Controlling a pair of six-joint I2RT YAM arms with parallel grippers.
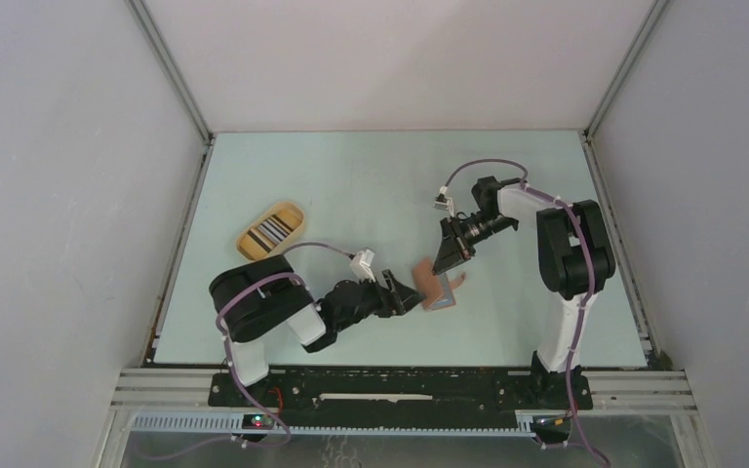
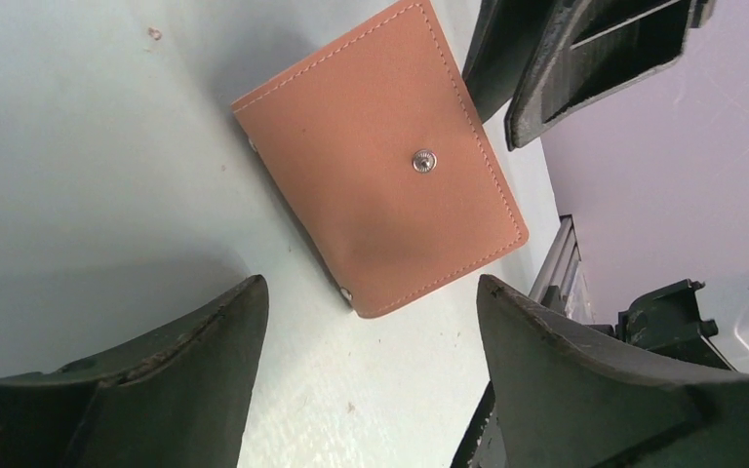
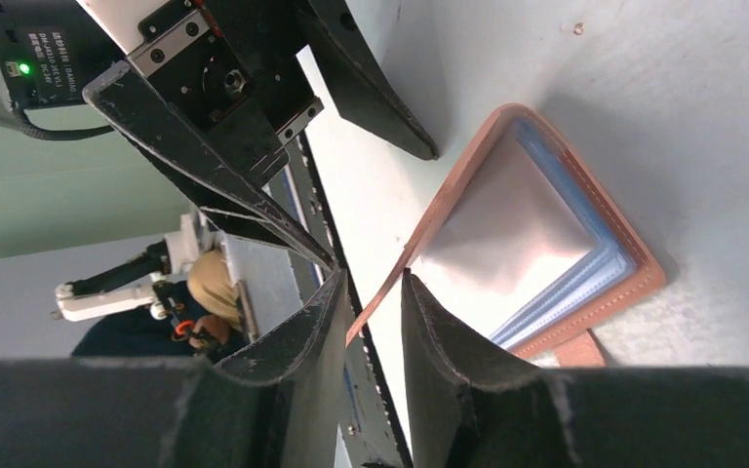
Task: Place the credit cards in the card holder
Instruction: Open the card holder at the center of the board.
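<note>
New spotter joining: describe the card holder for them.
On the pale green table, look just ahead of the left gripper. The card holder is the small reddish-brown wallet with a silver stud, its flap pinched by the right gripper, unlike the yellow tray.

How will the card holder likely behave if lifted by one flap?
Probably floppy: one side of the card holder rises between the right gripper fingers while the rest lies flat, so it hinges. Likely light: its edge looks thin. The matte stitched surface probably resists slipping.
</note>
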